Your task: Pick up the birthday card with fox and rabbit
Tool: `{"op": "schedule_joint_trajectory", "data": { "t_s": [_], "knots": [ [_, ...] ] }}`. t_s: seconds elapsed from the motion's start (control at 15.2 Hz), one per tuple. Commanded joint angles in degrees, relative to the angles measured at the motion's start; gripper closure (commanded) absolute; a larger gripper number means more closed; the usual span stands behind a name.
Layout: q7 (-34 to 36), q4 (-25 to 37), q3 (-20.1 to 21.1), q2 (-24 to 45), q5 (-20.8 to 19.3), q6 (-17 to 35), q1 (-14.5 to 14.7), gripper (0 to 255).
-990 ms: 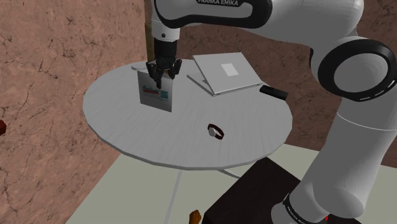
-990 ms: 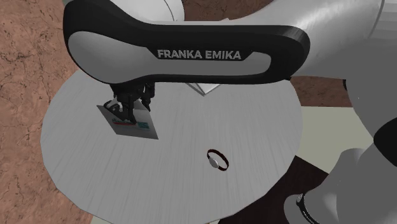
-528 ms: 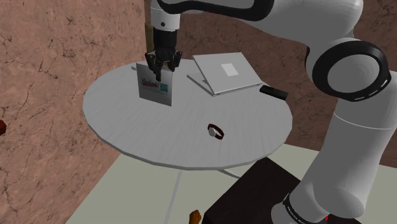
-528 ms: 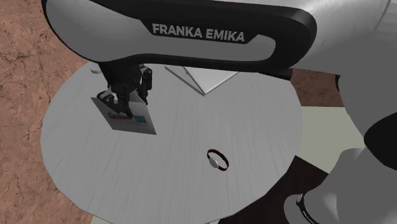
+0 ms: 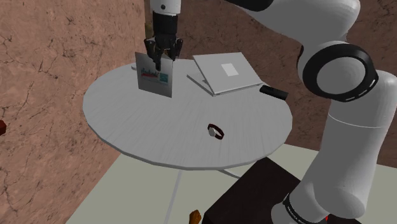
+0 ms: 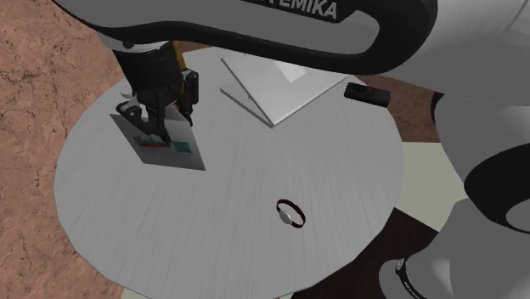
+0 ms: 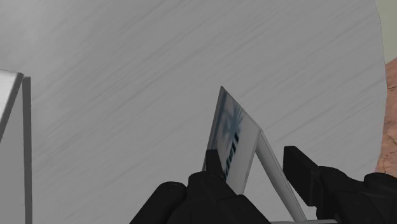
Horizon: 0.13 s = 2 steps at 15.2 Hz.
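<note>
The birthday card [image 5: 156, 83] is white with a red and teal print on its front. It hangs upright above the far side of the round grey table [image 5: 159, 133], near the shoulder view's left. My black gripper [image 5: 160, 61] is shut on the card's top edge from above. From the second exterior view, the card [image 6: 166, 149] dangles tilted under the gripper [image 6: 155, 127], off the tabletop. In the wrist view the folded card [image 7: 230, 141] sits between the fingers [image 7: 214, 163], its two leaves spreading toward the table below.
A grey open laptop [image 5: 226, 72] lies at the table's far side, with a small black device [image 5: 273, 92] beside it. A dark-red bracelet-like ring [image 5: 216, 132] rests nearer the stand [image 5: 251, 194]. Rough brown walls stand behind and beside the table.
The gripper has risen with the card in it. The card's lower edge has come up off the tabletop, and the arm has swung higher.
</note>
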Motion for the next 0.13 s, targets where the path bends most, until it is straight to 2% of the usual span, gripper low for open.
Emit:
{"op": "schedule_joint_trajectory", "data": {
  "t_s": [0.0,0.07],
  "knots": [
    [0.01,2.77,0.0,1.14,-0.28,-1.63,0.24,255],
    [0.0,2.75,0.0,1.13,-0.28,-1.62,0.24,255]
  ]
}}
